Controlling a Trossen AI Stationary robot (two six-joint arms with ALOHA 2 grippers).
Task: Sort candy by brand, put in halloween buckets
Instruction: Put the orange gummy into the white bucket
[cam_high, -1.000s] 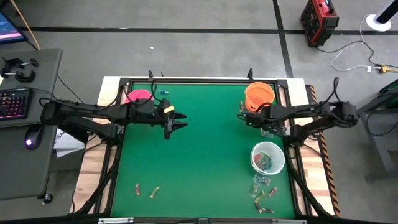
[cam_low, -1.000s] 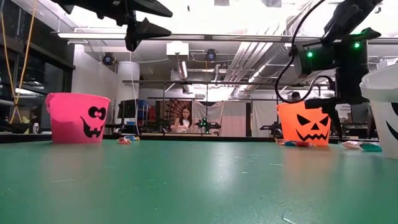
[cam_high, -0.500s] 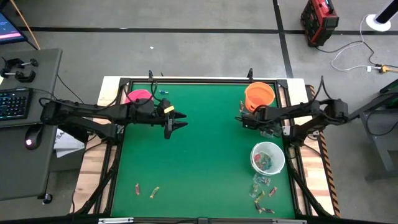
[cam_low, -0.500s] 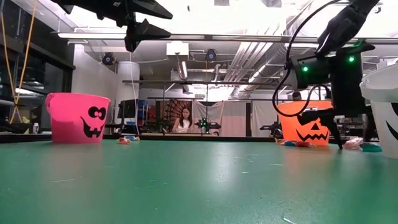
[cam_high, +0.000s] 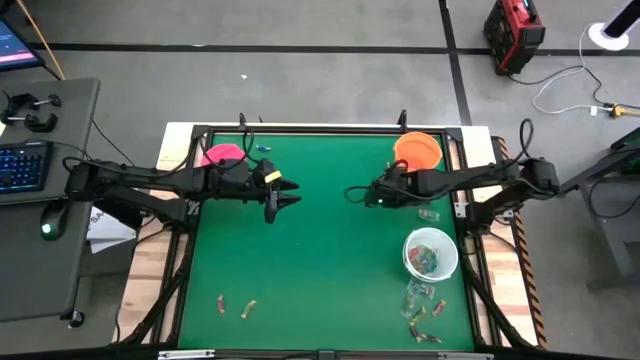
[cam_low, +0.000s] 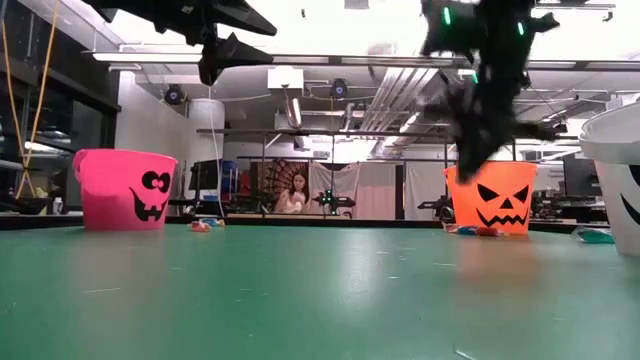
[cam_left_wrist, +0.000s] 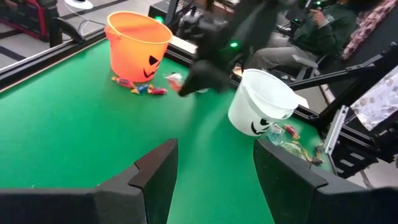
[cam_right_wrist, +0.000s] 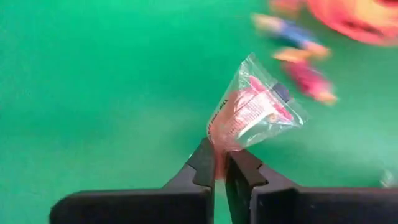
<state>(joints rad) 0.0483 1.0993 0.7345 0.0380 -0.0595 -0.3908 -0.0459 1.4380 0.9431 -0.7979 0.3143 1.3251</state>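
My right gripper (cam_high: 352, 193) hangs above the green table's middle, left of the orange bucket (cam_high: 418, 150), shut on a candy (cam_right_wrist: 255, 109) in a clear wrapper with pink inside. The low view shows this gripper (cam_low: 478, 120) blurred, well above the table. My left gripper (cam_high: 292, 194) waits open and raised near the pink bucket (cam_high: 225, 155), with nothing between its fingers (cam_left_wrist: 155, 171). The white bucket (cam_high: 431, 252) stands at the right with candy inside. Loose candy (cam_high: 420, 305) lies near the table's near right corner. My right gripper pinches the wrapper's lower corner (cam_right_wrist: 217, 146) between its two fingertips (cam_right_wrist: 202, 162). Only that edge of the wrapper sits between them. The fingers slant steeply down from above. The candy is lifted clear of the table and sticks out beyond the fingertips.
A few candies (cam_high: 430, 213) lie beside the orange bucket (cam_left_wrist: 138, 45), more (cam_high: 235, 305) near the table's near left corner. The white bucket (cam_left_wrist: 261, 102) stands close to the right arm. A black frame (cam_high: 330, 128) rims the table. A person (cam_low: 297, 192) sits in the room behind.
My right gripper has shut on a candy beside the orange bucket. It also rose and swung toward the table's middle, rolling its wrist as it went. The candy is now lifted clear of the table.
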